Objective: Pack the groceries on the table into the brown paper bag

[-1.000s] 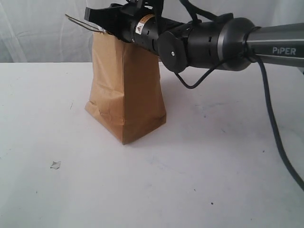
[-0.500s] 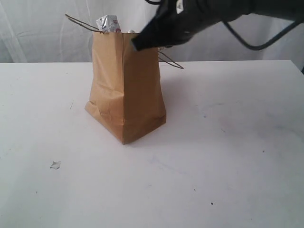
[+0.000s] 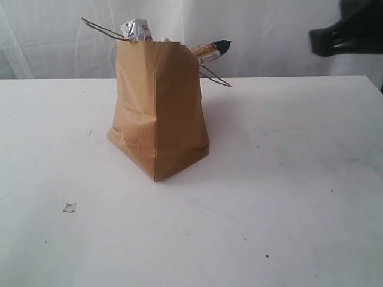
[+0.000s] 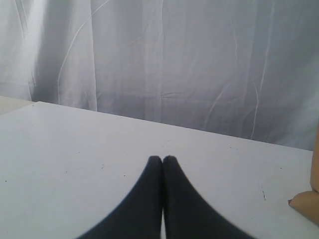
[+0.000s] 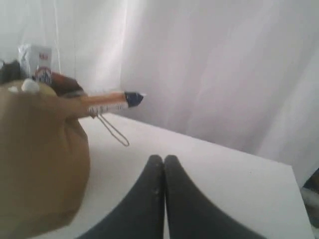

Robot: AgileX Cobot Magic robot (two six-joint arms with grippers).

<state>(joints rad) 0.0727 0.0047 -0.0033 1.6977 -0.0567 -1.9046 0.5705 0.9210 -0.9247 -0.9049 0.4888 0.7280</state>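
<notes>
The brown paper bag (image 3: pixel 158 113) stands upright on the white table (image 3: pixel 269 209), left of centre. A white-blue carton (image 3: pixel 137 29) pokes out of its top, and the long spaghetti pack (image 3: pixel 210 50) leans out over its right edge. The right wrist view also shows the bag (image 5: pixel 35 149), the carton (image 5: pixel 38 63) and the spaghetti pack (image 5: pixel 112 102). My right gripper (image 5: pixel 163 158) is shut and empty, above the table to the right of the bag; it shows as a dark blurred shape (image 3: pixel 335 39) at the upper right. My left gripper (image 4: pixel 162 159) is shut and empty over bare table.
A small crumpled scrap (image 3: pixel 70 207) lies on the table at the front left. A white curtain (image 3: pixel 269 30) hangs behind the table. The bag's twisted handles (image 3: pixel 215 76) stick out sideways. A corner of the bag (image 4: pixel 306 204) edges into the left wrist view.
My right arm has pulled back from over the bag to the far upper right, leaving the spaghetti pack leaning out of the bag. Its gripper has shut.
</notes>
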